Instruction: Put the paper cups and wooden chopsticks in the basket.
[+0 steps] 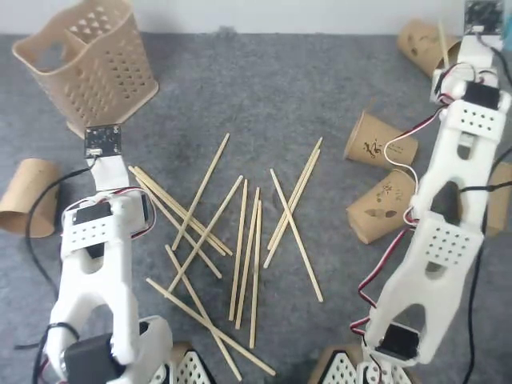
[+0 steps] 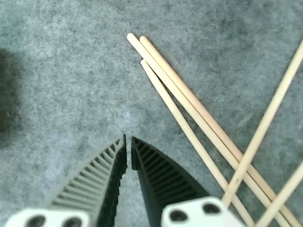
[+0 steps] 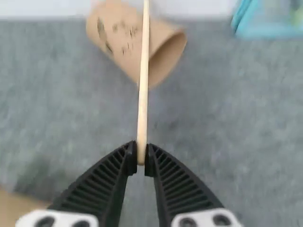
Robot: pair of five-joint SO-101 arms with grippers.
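Note:
My left gripper (image 2: 128,139) is shut with nothing in it, low over the grey mat beside the ends of three wooden chopsticks (image 2: 189,104). My right gripper (image 3: 140,151) is shut on one wooden chopstick (image 3: 142,85), which points toward a paper cup (image 3: 137,45) lying on its side; the same cup (image 1: 422,44) lies at the far right of the table. Several chopsticks (image 1: 240,240) lie scattered in the middle. The basket (image 1: 84,60) stands at the far left. More paper cups lie at the left (image 1: 28,196) and right (image 1: 380,140), (image 1: 384,206).
Another cup (image 1: 500,196) lies at the right edge, partly behind the right arm (image 1: 456,184). A light blue object (image 3: 270,16) sits just inside the mat's far edge. The left arm (image 1: 100,256) stands at the near left.

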